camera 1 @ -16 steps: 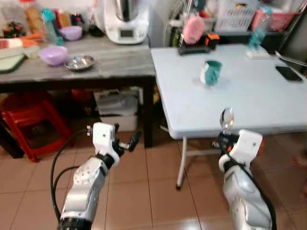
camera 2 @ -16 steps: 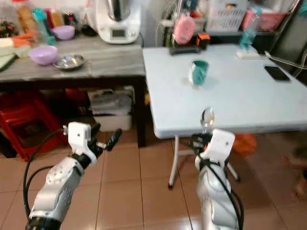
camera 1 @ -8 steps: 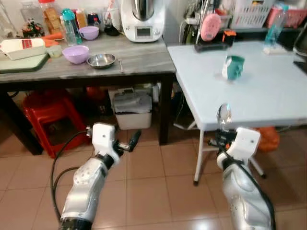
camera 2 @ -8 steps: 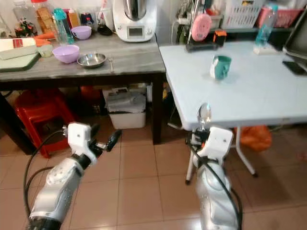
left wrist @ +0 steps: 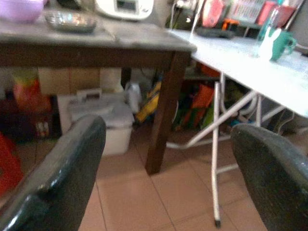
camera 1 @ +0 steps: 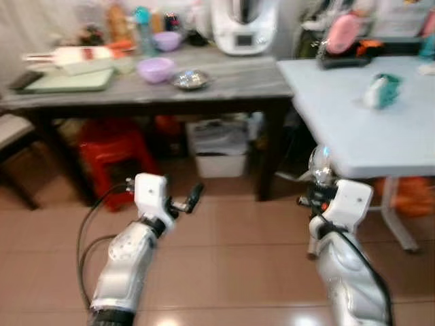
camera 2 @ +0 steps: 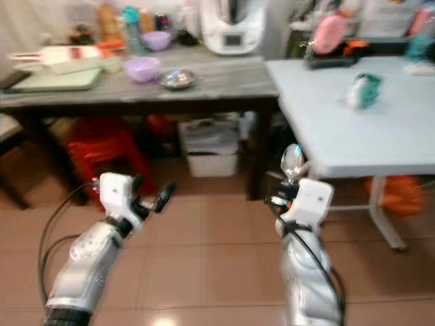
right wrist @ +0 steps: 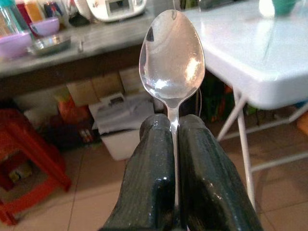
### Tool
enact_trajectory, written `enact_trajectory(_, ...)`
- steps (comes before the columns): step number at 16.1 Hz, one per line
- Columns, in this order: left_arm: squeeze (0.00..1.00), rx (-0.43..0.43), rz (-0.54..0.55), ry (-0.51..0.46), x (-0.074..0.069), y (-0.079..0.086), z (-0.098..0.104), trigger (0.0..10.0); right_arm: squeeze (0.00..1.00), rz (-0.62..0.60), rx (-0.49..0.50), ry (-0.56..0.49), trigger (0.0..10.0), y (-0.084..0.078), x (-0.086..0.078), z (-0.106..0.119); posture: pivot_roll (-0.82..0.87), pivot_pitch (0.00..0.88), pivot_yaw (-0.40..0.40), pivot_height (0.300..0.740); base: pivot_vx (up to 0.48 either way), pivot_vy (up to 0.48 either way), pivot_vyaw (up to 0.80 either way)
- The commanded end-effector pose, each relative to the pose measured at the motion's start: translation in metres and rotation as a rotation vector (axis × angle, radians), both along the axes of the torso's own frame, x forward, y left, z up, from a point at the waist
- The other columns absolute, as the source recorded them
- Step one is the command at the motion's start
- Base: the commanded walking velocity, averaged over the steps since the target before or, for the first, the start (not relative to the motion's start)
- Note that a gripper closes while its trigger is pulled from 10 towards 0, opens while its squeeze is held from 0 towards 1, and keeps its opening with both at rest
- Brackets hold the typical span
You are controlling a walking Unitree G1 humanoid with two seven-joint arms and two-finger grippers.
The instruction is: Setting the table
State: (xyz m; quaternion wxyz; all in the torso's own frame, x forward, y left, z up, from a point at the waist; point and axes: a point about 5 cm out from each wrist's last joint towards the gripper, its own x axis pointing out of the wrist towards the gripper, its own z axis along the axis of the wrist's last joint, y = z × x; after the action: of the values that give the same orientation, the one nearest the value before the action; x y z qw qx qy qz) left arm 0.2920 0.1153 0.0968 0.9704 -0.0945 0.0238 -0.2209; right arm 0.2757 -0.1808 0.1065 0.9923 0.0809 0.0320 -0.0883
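My right gripper (right wrist: 174,126) is shut on a steel spoon (right wrist: 172,53), whose bowl (camera 1: 319,163) stands upright just short of the white folding table's (camera 1: 353,129) near edge. A teal mug (camera 1: 382,91) sits on that table. My left gripper (camera 1: 192,199) is held out at about table height, well above the tiled floor, its fingers (left wrist: 57,173) wide open with nothing between them. On the dark wooden side table (camera 1: 224,75) stand a purple bowl (camera 1: 155,68) and a small steel bowl (camera 1: 189,80).
A red plastic stool (camera 1: 112,153) and a white storage box (camera 1: 217,139) sit under the side table. A white kitchen appliance (camera 1: 243,27), bottles and a green cutting board (camera 1: 68,80) are on top. A pink object (camera 1: 342,34) stands at the white table's back.
The camera has swung left: the white table has slid right in view and more of the side table shows. Both arms keep their pose, the spoon still held.
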Motion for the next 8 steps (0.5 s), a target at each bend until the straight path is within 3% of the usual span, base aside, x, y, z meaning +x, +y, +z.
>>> enact_trajectory(1,0.00,0.023,0.008,-0.007,0.0018,0.0054,0.0021,10.0,0.00,0.000,0.004,-0.021,10.0,0.0012,0.0013,0.0043,0.02,0.000,0.013,0.740,0.000,0.412,0.41)
enact_trajectory(8,0.00,0.000,-0.020,-0.044,-0.0002,0.0046,0.0076,10.0,0.00,-0.002,0.006,-0.023,10.0,0.0018,0.0004,0.0035,0.02,0.000,0.015,0.740,0.000,0.000,0.00)
